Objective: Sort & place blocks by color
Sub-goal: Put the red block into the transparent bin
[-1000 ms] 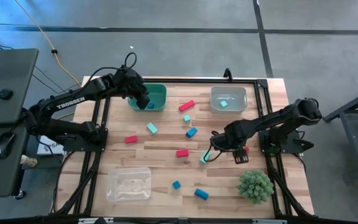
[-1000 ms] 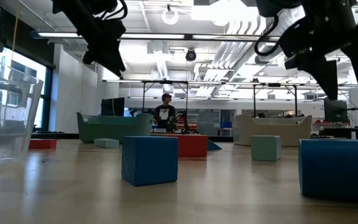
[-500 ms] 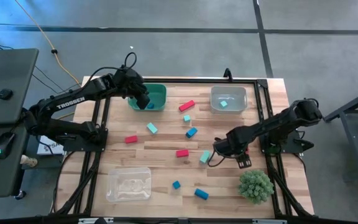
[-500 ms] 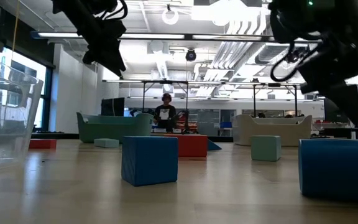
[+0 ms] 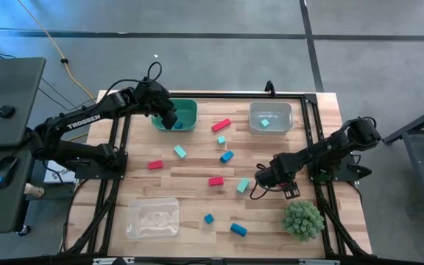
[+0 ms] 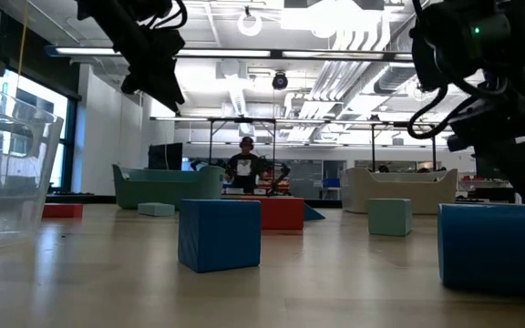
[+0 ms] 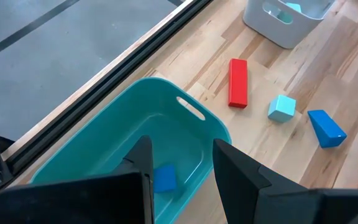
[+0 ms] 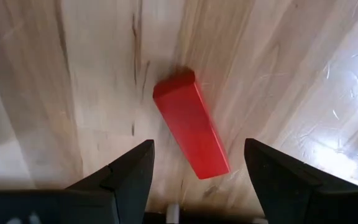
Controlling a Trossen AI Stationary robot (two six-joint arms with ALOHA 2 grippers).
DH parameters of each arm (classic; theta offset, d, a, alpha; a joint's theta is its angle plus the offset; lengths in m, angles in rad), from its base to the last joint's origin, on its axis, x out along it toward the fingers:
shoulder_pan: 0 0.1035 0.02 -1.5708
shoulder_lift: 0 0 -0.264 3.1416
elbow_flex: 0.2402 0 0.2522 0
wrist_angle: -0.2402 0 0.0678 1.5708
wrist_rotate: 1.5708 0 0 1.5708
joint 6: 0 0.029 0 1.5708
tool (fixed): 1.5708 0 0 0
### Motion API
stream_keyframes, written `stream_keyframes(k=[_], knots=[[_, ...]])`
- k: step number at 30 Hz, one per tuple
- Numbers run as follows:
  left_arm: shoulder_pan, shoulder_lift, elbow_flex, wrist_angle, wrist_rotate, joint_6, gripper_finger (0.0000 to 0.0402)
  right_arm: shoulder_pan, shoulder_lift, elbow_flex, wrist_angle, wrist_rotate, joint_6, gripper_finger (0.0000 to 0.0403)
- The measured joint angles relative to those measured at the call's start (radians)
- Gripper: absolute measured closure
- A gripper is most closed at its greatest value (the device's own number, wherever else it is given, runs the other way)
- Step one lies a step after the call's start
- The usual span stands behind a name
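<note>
- A wooden tabletop inside a black frame stands on a grey floor; the low view looks into a bright room where a person stands far off.
- The left gripper hangs over the teal bin at the far left of the tabletop. Its jaws stand partly apart and hold nothing.
- In the left wrist view one blue block lies on the floor of the teal bin, seen between the two fingers.
- The right gripper is low over the wood at the right of the tabletop, jaws partly open. A red bar lies flat on the wood between the fingers, touching neither.
- Just beside that gripper sits a light teal block, with a red block near it.
- The clear bin at the far right holds a teal block.
- Another clear bin stands at the near left.
- Loose in the middle: a red bar, small teal cubes, a blue block, and a red block to the left.
- Two blue blocks lie near the front edge, beside a spiky green ball.
</note>
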Motion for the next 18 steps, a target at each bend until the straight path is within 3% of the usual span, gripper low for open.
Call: stream_keyframes(k=[12, 18], knots=[[0.0, 0.0, 0.0, 0.0, 0.0, 0.003, 0.0311, -0.002, 0.197, 0.005, -0.007, 0.006, 0.04, 0.0163], [0.0, 0.0, 0.0, 0.0, 0.0, 0.003, 0.0311, -0.001, 0.22, 0.004, -0.011, 0.001, 0.035, 0.0184]])
